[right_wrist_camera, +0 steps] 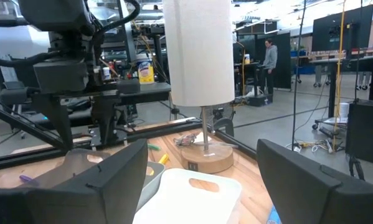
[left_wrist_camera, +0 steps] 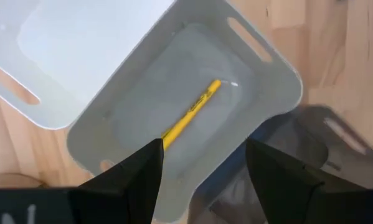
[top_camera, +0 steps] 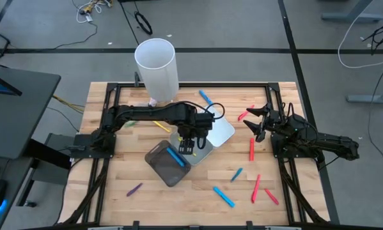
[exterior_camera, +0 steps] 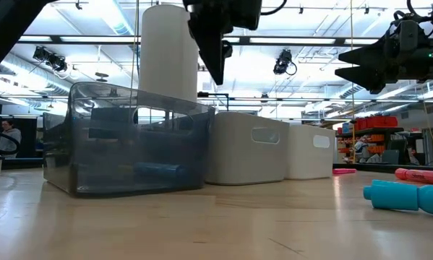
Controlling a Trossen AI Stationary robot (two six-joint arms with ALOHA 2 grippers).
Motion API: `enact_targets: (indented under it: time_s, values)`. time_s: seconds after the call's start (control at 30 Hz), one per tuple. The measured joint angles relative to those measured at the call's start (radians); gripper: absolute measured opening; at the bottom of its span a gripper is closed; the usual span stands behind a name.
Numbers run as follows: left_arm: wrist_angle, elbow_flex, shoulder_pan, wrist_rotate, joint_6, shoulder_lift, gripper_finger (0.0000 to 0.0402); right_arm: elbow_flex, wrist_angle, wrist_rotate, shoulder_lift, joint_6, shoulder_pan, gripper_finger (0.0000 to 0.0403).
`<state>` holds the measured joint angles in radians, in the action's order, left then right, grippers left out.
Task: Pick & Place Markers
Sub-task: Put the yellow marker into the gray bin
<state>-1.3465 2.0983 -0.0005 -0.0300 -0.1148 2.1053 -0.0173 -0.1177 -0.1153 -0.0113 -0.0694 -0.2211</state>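
Note:
My left gripper (left_wrist_camera: 202,146) is open and hangs above the grey tray (left_wrist_camera: 279,74), touching nothing. A yellow marker (left_wrist_camera: 192,112) lies flat on that tray's floor. In the high view the left gripper (top_camera: 188,145) is at mid-table, between the white tray (top_camera: 222,131) and the dark tray (top_camera: 159,167). A blue marker (top_camera: 175,156) lies in the dark tray. My right gripper (top_camera: 256,121) is open and raised at the table's right side. Loose markers lie on the wood: red (top_camera: 251,149), blue (top_camera: 223,196), purple (top_camera: 135,190) and others.
A tall white cylinder (top_camera: 156,67) stands on a wooden base at the far side, behind the trays. More markers lie near the near-right corner (top_camera: 256,188) and by the far edge (top_camera: 206,97). In the low view a blue marker (exterior_camera: 408,196) lies close to the camera.

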Motion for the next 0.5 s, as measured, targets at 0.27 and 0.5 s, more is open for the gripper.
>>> enact_targets:
  time_s: [0.27,0.5]
  values:
    - [-0.05,-0.002,-0.001,-0.026,-0.12,-0.014,0.0234,0.0,0.0,0.0,0.0,0.0,0.0,0.0302]
    - [-0.102,-0.002,0.005,-0.028,-0.264,-0.058,0.0234,0.0,0.002,0.0,0.0,0.0,0.0,0.0302]
